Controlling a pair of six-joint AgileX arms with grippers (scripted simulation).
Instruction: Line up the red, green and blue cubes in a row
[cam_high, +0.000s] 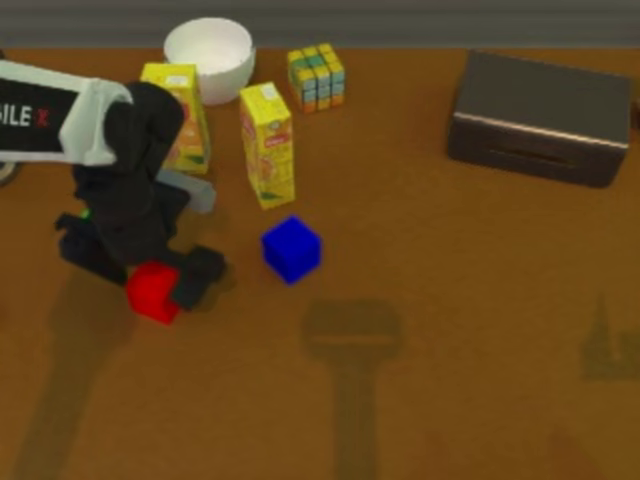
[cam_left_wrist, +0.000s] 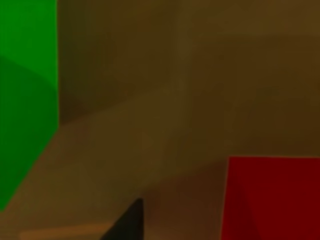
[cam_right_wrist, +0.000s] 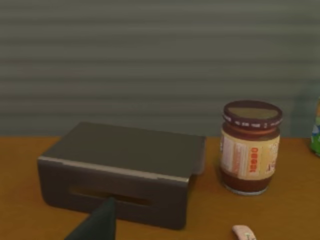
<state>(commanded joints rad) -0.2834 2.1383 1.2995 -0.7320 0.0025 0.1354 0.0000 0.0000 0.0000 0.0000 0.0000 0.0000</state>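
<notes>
The red cube (cam_high: 152, 291) sits clamped in the left pincer (cam_high: 163, 283) low on the counter (cam_high: 450, 300); shoving sideways could bump the green cube (cam_left_wrist: 25, 100) nearby.

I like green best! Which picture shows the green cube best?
The left wrist view: the green cube fills one edge of it, big and close, with the red cube near it. From the top view, the left arm covers it almost fully, leaving only a tiny green speck. The right wrist view does not show it.
</notes>
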